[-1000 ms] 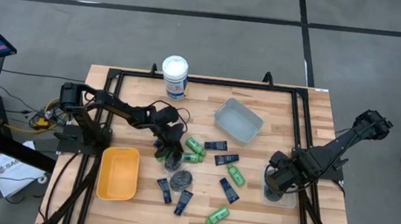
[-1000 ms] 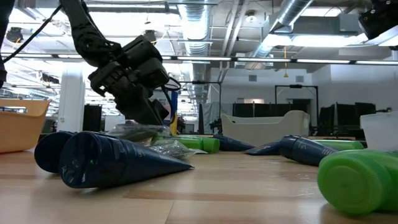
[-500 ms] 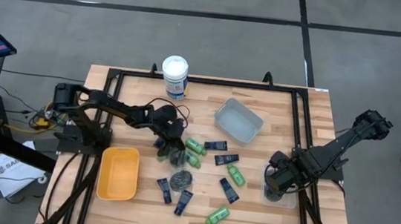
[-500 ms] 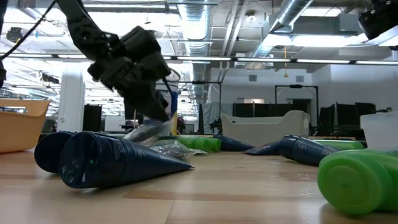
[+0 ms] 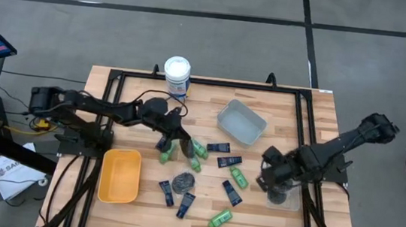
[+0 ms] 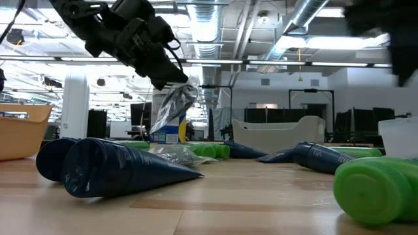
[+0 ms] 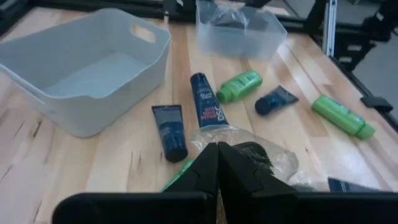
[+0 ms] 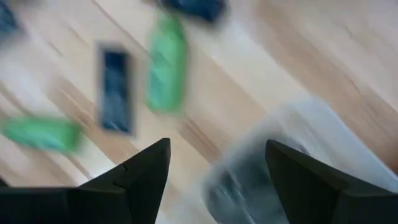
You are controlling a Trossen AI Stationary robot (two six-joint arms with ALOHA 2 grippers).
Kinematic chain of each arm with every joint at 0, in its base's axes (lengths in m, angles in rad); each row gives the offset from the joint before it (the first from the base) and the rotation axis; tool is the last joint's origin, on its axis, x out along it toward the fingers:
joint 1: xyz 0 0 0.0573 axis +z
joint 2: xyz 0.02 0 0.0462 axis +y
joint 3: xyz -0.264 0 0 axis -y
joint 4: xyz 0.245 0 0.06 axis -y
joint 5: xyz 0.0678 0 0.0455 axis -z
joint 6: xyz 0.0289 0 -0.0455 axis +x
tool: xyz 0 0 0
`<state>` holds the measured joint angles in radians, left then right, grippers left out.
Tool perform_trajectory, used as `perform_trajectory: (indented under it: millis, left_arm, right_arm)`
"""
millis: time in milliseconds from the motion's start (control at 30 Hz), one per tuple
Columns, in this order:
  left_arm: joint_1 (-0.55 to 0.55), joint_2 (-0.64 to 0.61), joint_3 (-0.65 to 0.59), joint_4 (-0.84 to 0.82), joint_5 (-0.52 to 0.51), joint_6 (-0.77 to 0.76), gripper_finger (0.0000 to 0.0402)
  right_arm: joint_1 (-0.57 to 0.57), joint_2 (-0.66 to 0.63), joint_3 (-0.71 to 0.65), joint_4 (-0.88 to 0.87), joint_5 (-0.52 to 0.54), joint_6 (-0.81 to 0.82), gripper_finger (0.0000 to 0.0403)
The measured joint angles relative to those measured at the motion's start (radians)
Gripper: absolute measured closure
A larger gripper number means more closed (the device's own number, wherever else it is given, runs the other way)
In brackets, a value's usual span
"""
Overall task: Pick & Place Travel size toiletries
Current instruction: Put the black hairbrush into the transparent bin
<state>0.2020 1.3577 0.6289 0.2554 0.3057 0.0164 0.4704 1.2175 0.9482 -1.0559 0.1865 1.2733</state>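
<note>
Now the left pincer (image 6: 171,79), clamped on a crinkly clear packet (image 6: 171,104) and lifted off the bench (image 5: 253,209), seemingly needs carrying to a bin, while the right pincer (image 5: 265,179) hangs apart.

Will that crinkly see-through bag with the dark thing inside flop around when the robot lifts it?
Probably yes. The clear plastic bag hangs limp and creased from the left pincer, so it looks floppy. It seems light, dangling freely above the wooden table, and might swing or slip.
</note>
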Motion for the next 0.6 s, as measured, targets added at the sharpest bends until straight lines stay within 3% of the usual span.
perform_trajectory:
  millis: [133,367,600]
  left_arm:
    - [-0.010,-0.005,0.000,0.000,-0.010,-0.025,0.0401]
    - [-0.064,-0.005,0.000,0.043,-0.080,-0.041,0.0401]
    - [-0.101,-0.005,0.063,0.069,-0.143,-0.049,0.0401]
  right_arm:
    - [-0.116,0.000,0.000,0.237,0.080,-0.145,0.0148]
    - [-0.309,0.060,0.004,0.661,0.080,-0.448,0.0158]
    - [-0.409,0.195,0.108,0.728,0.011,-0.667,0.0190]
